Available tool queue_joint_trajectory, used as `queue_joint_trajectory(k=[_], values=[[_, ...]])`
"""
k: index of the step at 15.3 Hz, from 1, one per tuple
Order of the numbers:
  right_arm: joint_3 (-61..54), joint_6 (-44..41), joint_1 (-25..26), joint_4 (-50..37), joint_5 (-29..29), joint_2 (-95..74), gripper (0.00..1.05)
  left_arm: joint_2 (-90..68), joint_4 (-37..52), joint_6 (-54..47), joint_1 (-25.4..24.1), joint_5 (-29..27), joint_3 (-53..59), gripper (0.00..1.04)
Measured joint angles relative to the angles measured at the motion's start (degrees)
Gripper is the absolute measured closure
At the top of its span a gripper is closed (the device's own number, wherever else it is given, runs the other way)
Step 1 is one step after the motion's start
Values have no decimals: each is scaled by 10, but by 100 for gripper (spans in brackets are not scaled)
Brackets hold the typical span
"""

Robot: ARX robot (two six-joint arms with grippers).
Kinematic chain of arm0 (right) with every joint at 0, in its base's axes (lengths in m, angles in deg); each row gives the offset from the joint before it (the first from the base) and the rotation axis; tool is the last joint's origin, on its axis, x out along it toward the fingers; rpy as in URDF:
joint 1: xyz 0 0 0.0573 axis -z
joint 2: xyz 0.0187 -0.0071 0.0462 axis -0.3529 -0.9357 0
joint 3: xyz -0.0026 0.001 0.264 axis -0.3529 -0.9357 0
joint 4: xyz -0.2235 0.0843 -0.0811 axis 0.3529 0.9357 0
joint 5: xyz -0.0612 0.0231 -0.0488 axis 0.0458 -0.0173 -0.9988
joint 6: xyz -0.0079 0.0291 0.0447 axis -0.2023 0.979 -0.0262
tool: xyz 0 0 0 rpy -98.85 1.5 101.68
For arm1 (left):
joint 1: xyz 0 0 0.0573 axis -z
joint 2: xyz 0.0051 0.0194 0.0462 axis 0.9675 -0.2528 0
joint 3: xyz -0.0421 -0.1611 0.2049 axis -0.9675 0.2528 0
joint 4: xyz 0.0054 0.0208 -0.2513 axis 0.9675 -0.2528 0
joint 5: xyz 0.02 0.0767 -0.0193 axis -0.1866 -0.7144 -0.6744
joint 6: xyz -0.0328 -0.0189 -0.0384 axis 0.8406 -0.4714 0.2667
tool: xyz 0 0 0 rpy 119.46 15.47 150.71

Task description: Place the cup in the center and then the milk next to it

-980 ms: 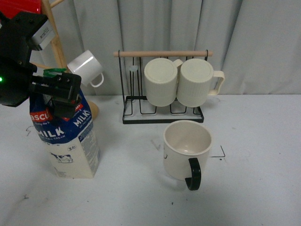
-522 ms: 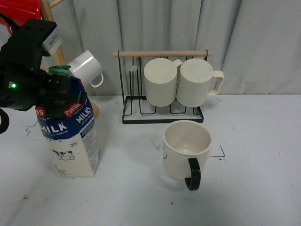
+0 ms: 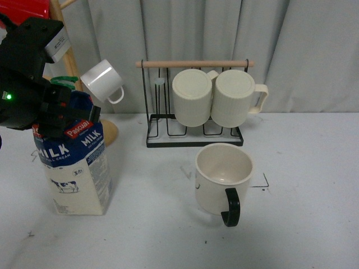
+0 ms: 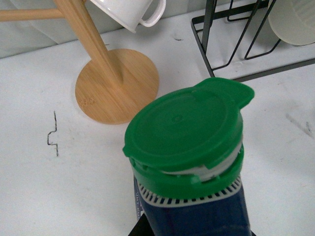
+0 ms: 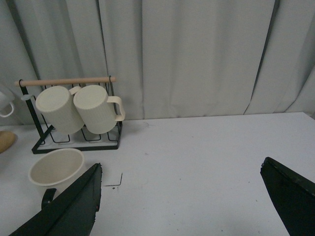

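Milk [image 3: 76,168] has shifted slightly toward 9 o'clock and turned, with the left claw [image 3: 64,112] clamped round its top. It stands well apart from the cup [image 3: 223,178], which sits unmoved mid-desk [image 3: 168,235]. Right claw [image 5: 181,164] gapes wide, empty; cup step looks done, carton still to come across.

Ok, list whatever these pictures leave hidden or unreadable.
- Cup: marking on its side, front view, turned away and too small to read.
- Milk: lower body and base, left wrist view, hidden under its own green cap.
- Red object: front view, cut off by the top edge.
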Motion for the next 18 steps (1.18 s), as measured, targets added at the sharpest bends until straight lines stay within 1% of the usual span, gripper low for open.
queue_joint_trajectory(k=[1,2,5,10,13,18], values=[[0,0,0,0,0,0,6,10,-2,0,9,-11,0,99],[0,0,0,0,0,0,6,25,10,2,30,-32,0,99],[0,0,0,0,0,0,6,31,45,21,79,-69,-6,100],[0,0,0,0,0,0,6,-24,78,61,150,-127,-14,100],[0,0,0,0,0,0,6,-47,90,80,177,-144,-14,100],[0,0,0,0,0,0,6,-55,107,120,196,-156,-16,100]])
